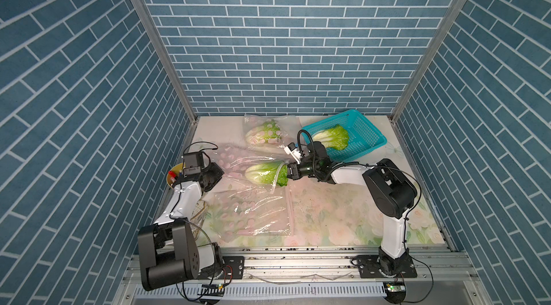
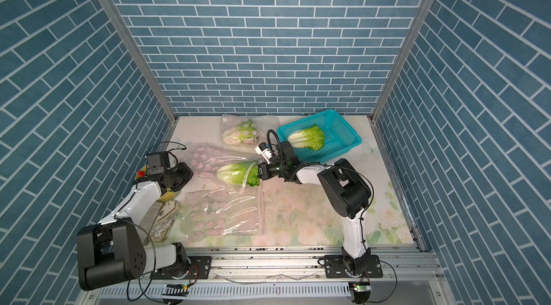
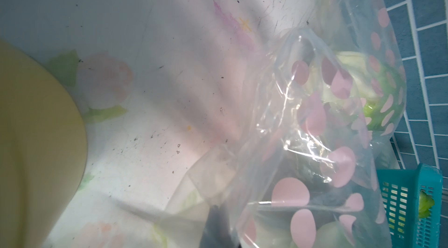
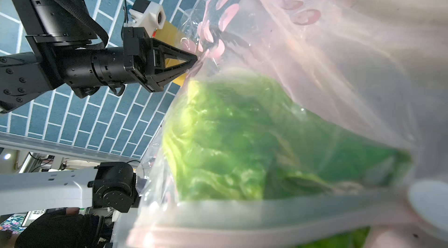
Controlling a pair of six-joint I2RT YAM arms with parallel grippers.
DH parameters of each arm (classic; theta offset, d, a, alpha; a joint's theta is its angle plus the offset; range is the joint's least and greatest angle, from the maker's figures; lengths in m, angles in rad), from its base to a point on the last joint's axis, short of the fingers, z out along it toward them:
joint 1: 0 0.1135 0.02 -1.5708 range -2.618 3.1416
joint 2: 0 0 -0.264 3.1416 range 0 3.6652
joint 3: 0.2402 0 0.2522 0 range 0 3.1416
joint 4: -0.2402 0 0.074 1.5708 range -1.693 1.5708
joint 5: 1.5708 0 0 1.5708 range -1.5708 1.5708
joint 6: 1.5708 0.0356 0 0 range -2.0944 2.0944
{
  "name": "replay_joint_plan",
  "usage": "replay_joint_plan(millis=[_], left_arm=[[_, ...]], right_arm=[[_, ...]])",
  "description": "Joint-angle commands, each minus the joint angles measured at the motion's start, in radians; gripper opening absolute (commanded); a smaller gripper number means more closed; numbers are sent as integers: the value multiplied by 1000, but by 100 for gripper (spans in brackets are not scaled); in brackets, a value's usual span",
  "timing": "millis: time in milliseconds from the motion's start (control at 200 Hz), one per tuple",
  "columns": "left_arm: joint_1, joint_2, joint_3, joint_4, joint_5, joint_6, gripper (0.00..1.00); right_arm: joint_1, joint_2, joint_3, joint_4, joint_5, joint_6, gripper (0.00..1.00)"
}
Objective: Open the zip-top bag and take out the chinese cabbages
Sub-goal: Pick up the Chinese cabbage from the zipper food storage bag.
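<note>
The middle cabbage (image 1: pixel 264 173) lies at the table's centre, half out of its dotted bag (image 1: pixel 235 166), with the leafy end poking past the zip strip. As far as a top view shows, the right gripper (image 1: pixel 289 172) is closed tight on those leaves. The left gripper (image 4: pixel 195 57) is pinched together on the bag's sealed end, holding it back. One cabbage (image 1: pixel 333 137) already sits in the basket (image 1: pixel 365 132), and another (image 1: pixel 262 133) waits inside a second bag (image 1: pixel 287 127) near the back wall. The head looks light but soft (thin crinkly leaves could tear or slip from a pinch), and the film looks slick. A hold deeper on the firmer ribs, with the bag anchored, seems the safer way to draw it free.
</note>
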Motion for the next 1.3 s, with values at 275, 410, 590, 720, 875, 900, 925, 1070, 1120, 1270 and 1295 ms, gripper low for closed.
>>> replay_joint_plan(millis=[275,410,590,720,875,900,925,1070,1120,1270,1295], left_arm=[[44,-24,52,-120,-117,69,0],[44,-39,44,-130,-142,80,0],[45,-50,40,-143,-166,95,0],[44,-61,41,-149,-180,102,0],[44,-59,40,-147,-178,106,0],[45,-57,41,-145,-175,106,0],[44,-56,41,-143,-170,106,0],[39,-55,38,-121,-134,103,0],[35,-54,43,-119,-119,105,0],[15,-54,62,-114,-87,113,34],[9,-58,67,-114,-85,117,46]], right_arm=[[-61,-164,-137,27,43,-77,0],[-97,-234,-149,-39,28,-113,0],[-131,-292,-132,-187,20,-182,0],[-148,-341,-136,-253,28,-219,0],[-164,-407,-160,-219,58,-193,0],[-166,-420,-161,-218,74,-188,0],[-166,-433,-160,-217,95,-184,0],[-178,-505,-139,-224,222,-163,0],[-186,-527,-124,-233,268,-160,0],[-244,-556,-47,-296,404,-143,0],[-261,-555,-39,-296,410,-140,0]])
